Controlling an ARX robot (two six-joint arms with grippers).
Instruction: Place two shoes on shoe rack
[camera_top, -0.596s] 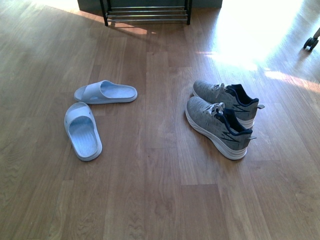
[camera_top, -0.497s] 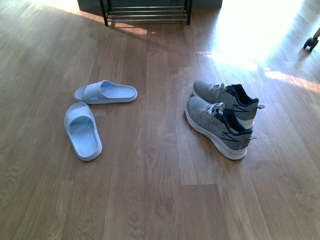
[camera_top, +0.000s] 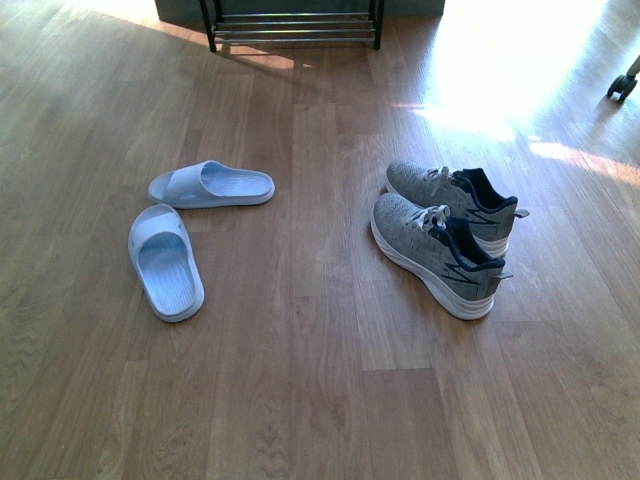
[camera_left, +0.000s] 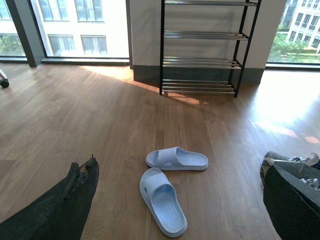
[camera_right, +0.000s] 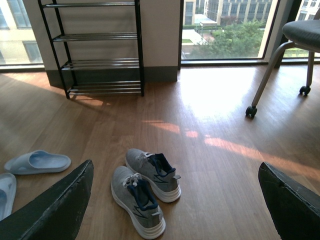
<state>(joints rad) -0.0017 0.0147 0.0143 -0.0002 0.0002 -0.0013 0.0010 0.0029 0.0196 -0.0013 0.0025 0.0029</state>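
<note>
1. The nearer sneaker (camera_top: 435, 255) and the farther sneaker (camera_top: 450, 200), both grey knit with white soles and navy lining, stand upright side by side on the wooden floor (camera_top: 320, 400). In the front view they are right of centre, with their toes pointing left and away from the robot.
2. They seem to touch along their sides, though the overlap leaves that unsure.
3. The shoe rack (camera_top: 293, 25), a black frame with chrome bars, stands against the far wall, well apart from both sneakers.
4. The pale blue slides (camera_top: 212, 185) lie on the floor left of the sneakers, close together and at an angle to each other.
5. The left tool (camera_left: 180, 165) hangs above the floor with its fingers (camera_left: 75, 200) spread wide, gripping nothing.
6. The right tool (camera_right: 176, 165) is likewise spread wide and grips nothing; the sneakers show between its fingers (camera_right: 60, 210).
7. A chair (camera_right: 300, 35) on castors stands to the right, beyond the sneakers.
</note>
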